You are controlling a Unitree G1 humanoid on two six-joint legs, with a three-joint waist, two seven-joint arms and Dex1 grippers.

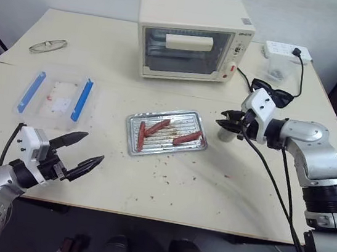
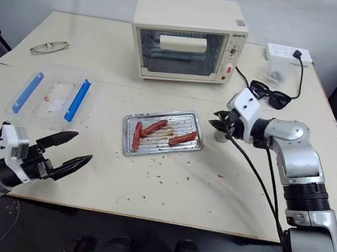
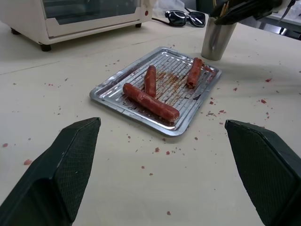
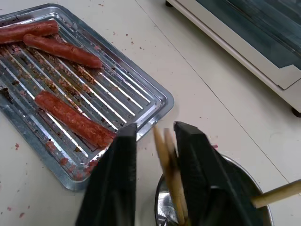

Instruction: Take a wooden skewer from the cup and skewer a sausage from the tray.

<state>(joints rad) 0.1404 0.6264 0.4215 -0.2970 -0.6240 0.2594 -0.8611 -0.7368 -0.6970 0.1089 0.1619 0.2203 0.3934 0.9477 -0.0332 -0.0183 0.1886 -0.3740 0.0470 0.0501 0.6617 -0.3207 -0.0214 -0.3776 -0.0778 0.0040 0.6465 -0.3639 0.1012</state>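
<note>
Now the right gripper (image 4: 154, 155) is closing around wooden skewers (image 4: 168, 174) standing upright in the cup (image 3: 217, 38) directly beneath it, fingers narrowly apart; the left gripper (image 1: 79, 151) is waiting wide open, farther off.

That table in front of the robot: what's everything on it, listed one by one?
tray: one, silver, table centre
sausages: three, reddish-brown, in the tray
cup: one, grey metal, right of tray, beneath the right gripper
wooden skewers: several, pale tan, standing in the cup
toaster oven: one, cream, far side
clear box: one, blue clips, left
eyeglasses: one, far left
sunglasses: one, black, right
power strip: one, white, far right
left gripper: black, open, near left
right gripper: black, closing around skewers above the cup
</note>
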